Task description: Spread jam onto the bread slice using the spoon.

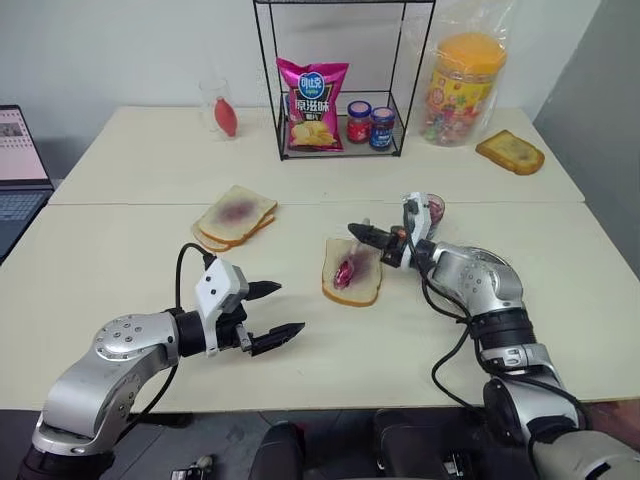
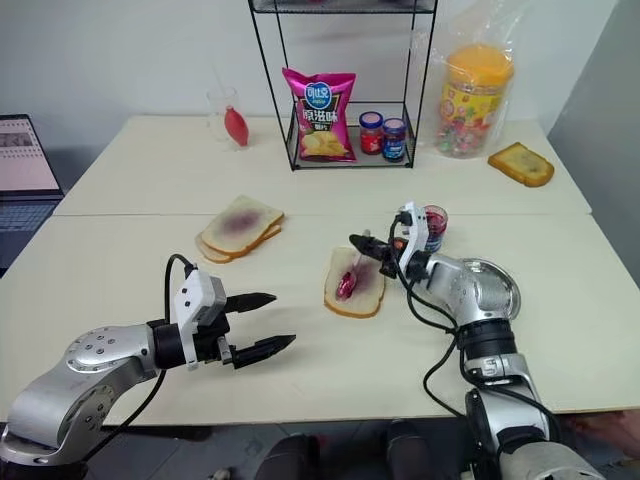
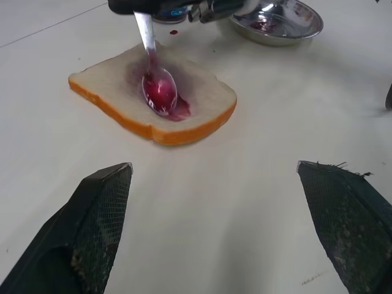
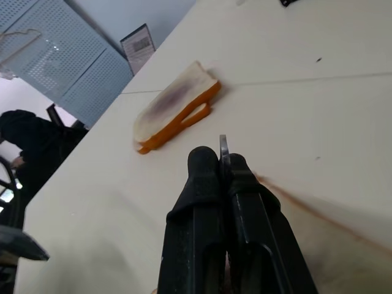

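Right gripper [image 2: 361, 243] clamped on the spoon [image 3: 157, 86] handle — bowl below and ahead of the fingertips, resting in jam [image 3: 174, 107] mid bread slice [image 3: 153, 95] — soft crumb tears easily, so grip high, press light.

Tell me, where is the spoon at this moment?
In the left wrist view the spoon rests bowl-down on the jam patch in the middle of the bread slice, its handle held by the shut right pincer.

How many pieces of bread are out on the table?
4: one slice in the middle under the spoon, a stacked pair to its left, and a darker toast at the far right. More could be hidden in the stack.
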Controlling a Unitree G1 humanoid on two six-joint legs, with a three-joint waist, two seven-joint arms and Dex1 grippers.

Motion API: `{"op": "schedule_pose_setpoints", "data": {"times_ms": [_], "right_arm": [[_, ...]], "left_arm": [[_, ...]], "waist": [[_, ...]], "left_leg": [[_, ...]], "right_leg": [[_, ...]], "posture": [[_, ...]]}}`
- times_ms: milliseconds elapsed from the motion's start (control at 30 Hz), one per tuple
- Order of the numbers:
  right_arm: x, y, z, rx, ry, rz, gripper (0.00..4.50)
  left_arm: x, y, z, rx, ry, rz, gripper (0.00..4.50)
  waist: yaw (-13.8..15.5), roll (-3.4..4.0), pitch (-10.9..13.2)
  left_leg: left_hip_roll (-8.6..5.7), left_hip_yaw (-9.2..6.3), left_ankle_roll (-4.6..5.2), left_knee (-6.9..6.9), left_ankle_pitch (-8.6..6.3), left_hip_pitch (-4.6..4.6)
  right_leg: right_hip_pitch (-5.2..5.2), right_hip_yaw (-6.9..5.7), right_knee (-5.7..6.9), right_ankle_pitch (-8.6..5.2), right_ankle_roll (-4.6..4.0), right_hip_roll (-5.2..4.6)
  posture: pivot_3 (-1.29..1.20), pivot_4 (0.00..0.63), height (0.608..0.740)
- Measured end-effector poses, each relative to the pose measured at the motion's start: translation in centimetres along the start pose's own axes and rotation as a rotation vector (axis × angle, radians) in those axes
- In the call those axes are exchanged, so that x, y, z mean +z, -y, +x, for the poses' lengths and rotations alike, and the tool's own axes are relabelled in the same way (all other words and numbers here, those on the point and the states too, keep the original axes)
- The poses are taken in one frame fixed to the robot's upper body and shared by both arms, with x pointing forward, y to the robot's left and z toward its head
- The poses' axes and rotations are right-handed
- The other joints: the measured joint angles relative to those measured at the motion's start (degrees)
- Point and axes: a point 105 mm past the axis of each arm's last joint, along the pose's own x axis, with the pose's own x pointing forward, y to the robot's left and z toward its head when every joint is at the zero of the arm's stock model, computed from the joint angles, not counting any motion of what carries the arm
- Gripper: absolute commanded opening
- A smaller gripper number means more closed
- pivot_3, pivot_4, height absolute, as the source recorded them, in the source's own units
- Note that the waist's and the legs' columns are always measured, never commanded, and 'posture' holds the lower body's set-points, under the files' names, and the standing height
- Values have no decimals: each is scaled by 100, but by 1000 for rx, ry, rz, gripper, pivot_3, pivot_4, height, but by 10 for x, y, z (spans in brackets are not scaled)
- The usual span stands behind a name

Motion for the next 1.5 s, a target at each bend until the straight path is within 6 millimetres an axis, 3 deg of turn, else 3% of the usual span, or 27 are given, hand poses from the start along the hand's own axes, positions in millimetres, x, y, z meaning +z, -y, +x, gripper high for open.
{"op": "schedule_pose_setpoints", "data": {"times_ms": [133, 300, 467, 567, 667, 733, 900, 1200, 1433, 1500], "right_arm": [[17, 12, -2, -38, 28, -45, 10], [29, 9, -4, -21, 61, 7, 10], [35, -28, -7, 151, 54, 135, 10], [15, -39, -14, 199, -5, 161, 10], [-20, -27, -16, 140, -80, 198, 10], [-28, -22, -16, 112, -96, 185, 10], [-23, -10, -12, 73, -56, 128, 10], [4, 17, -5, -51, 56, 48, 10], [17, 24, -11, -54, 66, 34, 10], [20, 17, -16, -6, 57, 78, 10]], "left_arm": [[0, 1, 2, -9, -2, 2, 4500], [1, 1, 4, -14, 2, 10, 4500], [1, 1, 3, -13, 6, 13, 4500], [0, 2, 3, -12, 4, 10, 4500], [-1, 2, 3, -11, 1, 6, 4500], [-1, 2, 3, -12, 1, 5, 4500], [-1, 2, 2, -13, -2, 7, 4500], [-1, 2, 2, -15, -3, 10, 4500], [0, 2, 3, -14, -2, 13, 4500], [0, 2, 2, -14, -2, 13, 4500]], "waist": [[-9, 0, 0], [-9, 0, 0], [-9, 1, 1], [-6, -1, 0], [-9, 1, 0], [-13, 2, 1], [-22, 1, 1], [-9, 1, 1], [-3, 1, 1], [-3, 2, 1]], "left_leg": [[2, 2, 0, -6, 0, -2], [4, 0, 0, -16, -1, -6], [5, -4, 0, -18, -1, -9], [4, -8, 0, -16, -1, -7], [3, 2, 0, -11, -1, -8], [3, 4, 0, -6, -1, -6], [4, 2, 1, -7, 0, 0], [2, 3, 0, -7, 0, -2], [2, 3, 0, -6, 0, -2], [2, 2, 0, -8, 0, -5]], "right_leg": [[-5, 2, -2, 4, -11, 1], [-9, -1, -1, 11, -30, 3], [-10, -3, -1, 11, -30, 2], [-7, -7, -2, 0, -16, 2], [-9, 2, -3, -5, -8, 1], [-9, 4, -2, -3, -5, 1], [-6, 2, 0, -1, -5, 3], [-5, 3, -2, 2, -9, 2], [-4, 3, -1, 2, -8, 2], [-7, 3, -1, 3, -12, 2]], "posture": [[0, 150, 740], [0, 150, 740], [0, 150, 740], [0, 150, 740], [0, 150, 740], [0, 150, 740], [0, 150, 740], [0, 150, 740], [0, 150, 740], [0, 150, 740]]}}
